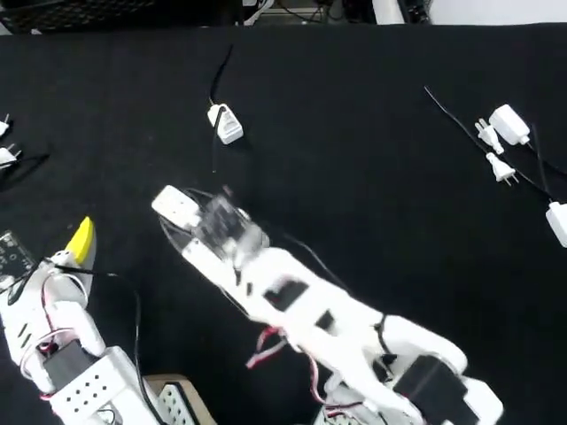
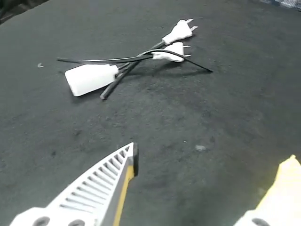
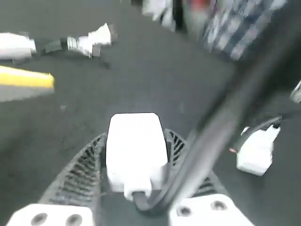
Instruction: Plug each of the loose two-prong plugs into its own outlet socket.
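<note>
White socket (image 3: pixel 135 149), black cord on it, held in R gripper (image 3: pixel 136 141). 2 white plugs (image 2: pixel 179 31) & 2nd socket (image 2: pixel 89 78) lie flat ahead of L gripper (image 2: pixel 211 157).

On the desk (image 1: pixel 372 80), the back socket (image 1: pixel 225 122) lies left of centre. Nearer than it, the held socket (image 1: pixel 174 204) sits between the right end effector's (image 1: pixel 190 212) fingers. Far right lie the right plugs (image 1: pixel 502 168) — a pair, side by side — with the right socket (image 1: pixel 509 124) just behind them. The left end effector (image 1: pixel 80 243) is at the near left, the left plugs (image 1: pixel 7 156) beyond it.
</note>
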You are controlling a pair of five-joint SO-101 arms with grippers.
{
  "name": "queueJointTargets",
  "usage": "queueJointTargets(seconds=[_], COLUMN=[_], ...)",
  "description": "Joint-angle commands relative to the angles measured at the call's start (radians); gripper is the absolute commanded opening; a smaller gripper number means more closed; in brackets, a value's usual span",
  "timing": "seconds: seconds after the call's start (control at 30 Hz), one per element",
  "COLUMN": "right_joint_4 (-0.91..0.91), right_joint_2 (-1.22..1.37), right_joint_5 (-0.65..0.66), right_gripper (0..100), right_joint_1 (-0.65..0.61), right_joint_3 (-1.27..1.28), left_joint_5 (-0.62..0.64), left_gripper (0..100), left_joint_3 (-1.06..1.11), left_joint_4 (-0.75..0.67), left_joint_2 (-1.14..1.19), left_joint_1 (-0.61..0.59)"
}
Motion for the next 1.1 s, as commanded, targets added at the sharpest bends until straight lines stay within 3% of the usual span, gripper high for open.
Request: queueJointTargets(seconds=[0.0,0.27,0.5,0.97,1.07], right_joint_4=[-0.129,-0.129,-0.132,-0.13,-0.127], right_joint_2=[-0.048,-0.047,-0.053,-0.054,-0.054], right_joint_5=[0.081,0.095,0.097,0.104,0.209], right_gripper=[1.2,2.0,17.9,18.5,18.4], right_joint_1=[0.005,0.064,0.072,0.075,0.072], right_joint_3=[0.099,0.154,0.216,0.208,0.223], left_joint_5=[0.003,0.003,0.003,0.003,0.003], left_gripper=[44,44,44,44,44], left_joint_3=[0.013,0.013,0.013,0.013,0.013], left_joint_4=[0.002,0.002,0.002,0.0,-0.002], left_joint_2=[-0.002,-0.002,-0.002,-0.002,-0.002], left_joint_1=[0.05,0.073,0.07,0.073,0.073])
